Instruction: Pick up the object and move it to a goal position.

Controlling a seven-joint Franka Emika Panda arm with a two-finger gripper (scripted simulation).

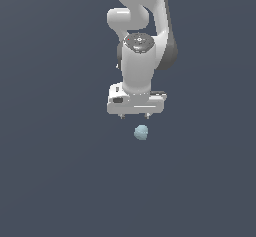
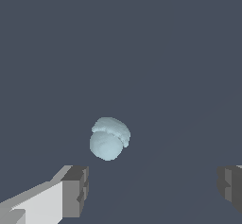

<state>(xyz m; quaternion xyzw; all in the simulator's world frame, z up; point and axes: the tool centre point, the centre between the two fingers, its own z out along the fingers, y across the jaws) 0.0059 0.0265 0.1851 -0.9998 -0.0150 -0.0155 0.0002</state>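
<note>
**Gripper spread above the ball, not yet around it**

The Panda's white gripper (image 1: 134, 116) hangs pointing down over a plain dark slate floor (image 1: 50, 181), with its two short fingertips just showing beneath the broad hand. In the wrist view the two grey finger pads (image 2: 75, 190) stand wide apart at either side, with bare floor between them, so the jaws are spread and hold nothing.

The object (image 1: 141, 132) is a small pale blue-grey ball, smooth and matte, with a cap-like ridge across one side that makes it look a little like an acorn. It sits apart from the fingers, much narrower than the gap between them. In the exterior view it lies just below the fingertips and slightly towards the exterior view's right of the gripper's midline. In the wrist view the ball (image 2: 109, 139) shows ahead of the pads and closer to one pad than to the other, not centred in the opening.

That offset is what the next move turns on. The hand probably needs a small sideways shift to bring the ball midway between the pads, and then a descent so that the pads bracket it. How far the fingertips stand above the ball is hard to judge from these two angles. No goal marker is visible in either view.
</note>
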